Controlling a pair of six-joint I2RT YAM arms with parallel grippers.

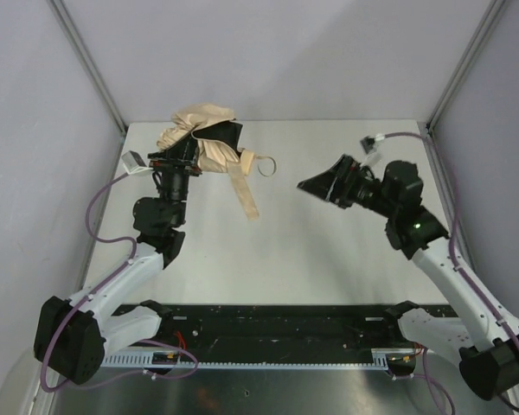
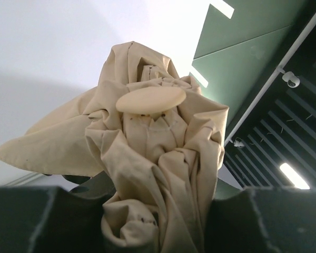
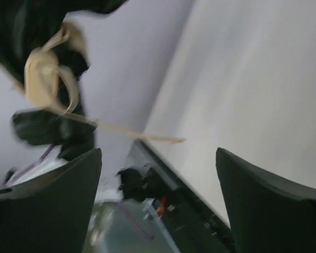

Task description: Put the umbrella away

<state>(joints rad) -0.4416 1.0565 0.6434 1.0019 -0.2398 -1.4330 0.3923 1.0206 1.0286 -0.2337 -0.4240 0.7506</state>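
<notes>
Holding the bunched umbrella (image 1: 203, 143) at the far left in my clenched left gripper (image 1: 186, 162), right gripper (image 1: 316, 184) gaping empty to its right, so next I guess it grabs that dangling strap (image 1: 244, 197) to wrap it.

Bare table (image 1: 329, 268) lies open across the middle, while the bundled umbrella (image 1: 203, 117) and its dangling strap (image 1: 242, 192) block the far-left corner beside the left wall (image 1: 43, 112).

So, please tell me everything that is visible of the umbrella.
The umbrella is collapsed: crumpled beige fabric bunched beneath a flat round tan cap. The left gripper clamps the bundle between its fingers, at the table's far left. A loose fabric strap trails toward the near edge, and a thin loop sticks out rightward.
</notes>
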